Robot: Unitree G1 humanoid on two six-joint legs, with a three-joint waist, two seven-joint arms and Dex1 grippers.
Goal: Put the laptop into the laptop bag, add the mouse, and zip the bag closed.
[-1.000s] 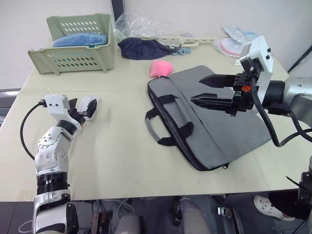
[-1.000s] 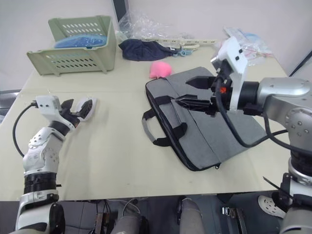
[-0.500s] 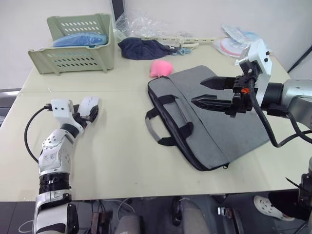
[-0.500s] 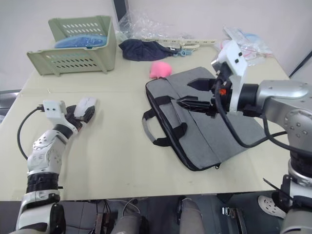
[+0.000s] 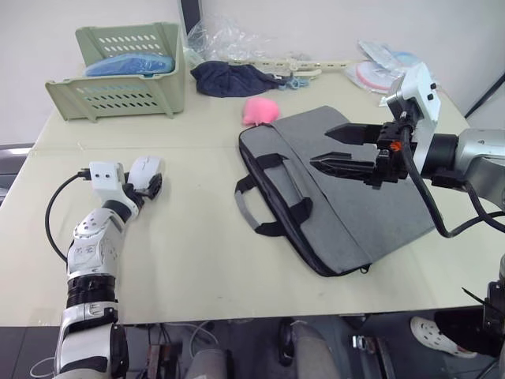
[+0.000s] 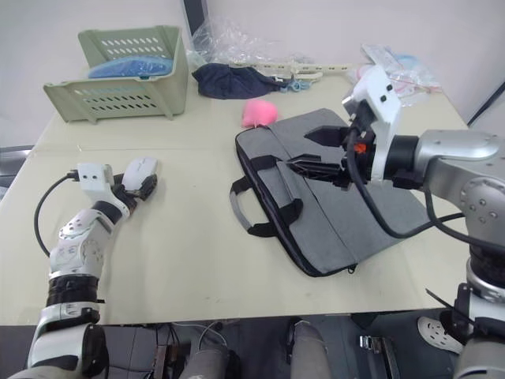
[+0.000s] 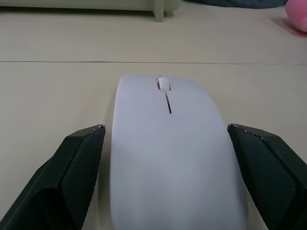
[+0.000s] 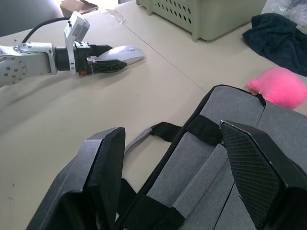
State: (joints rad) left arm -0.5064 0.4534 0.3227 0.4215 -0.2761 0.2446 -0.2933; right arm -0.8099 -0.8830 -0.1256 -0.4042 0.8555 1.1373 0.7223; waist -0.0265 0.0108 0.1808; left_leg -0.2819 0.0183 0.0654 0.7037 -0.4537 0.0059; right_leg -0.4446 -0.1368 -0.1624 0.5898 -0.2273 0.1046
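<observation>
The left gripper (image 7: 168, 158) stands open with the mouse (image 7: 172, 148) centred between its fingers on the table (image 5: 197, 237); closing squarely on both flanks should prevent slipping, while the open right gripper (image 5: 335, 148) hovers over the laptop bag (image 5: 347, 229).

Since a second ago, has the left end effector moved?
Yes. The left end effector has lowered toward the table, so its open fingers now straddle the white mouse.

No legible text (anywhere in sight)
</observation>
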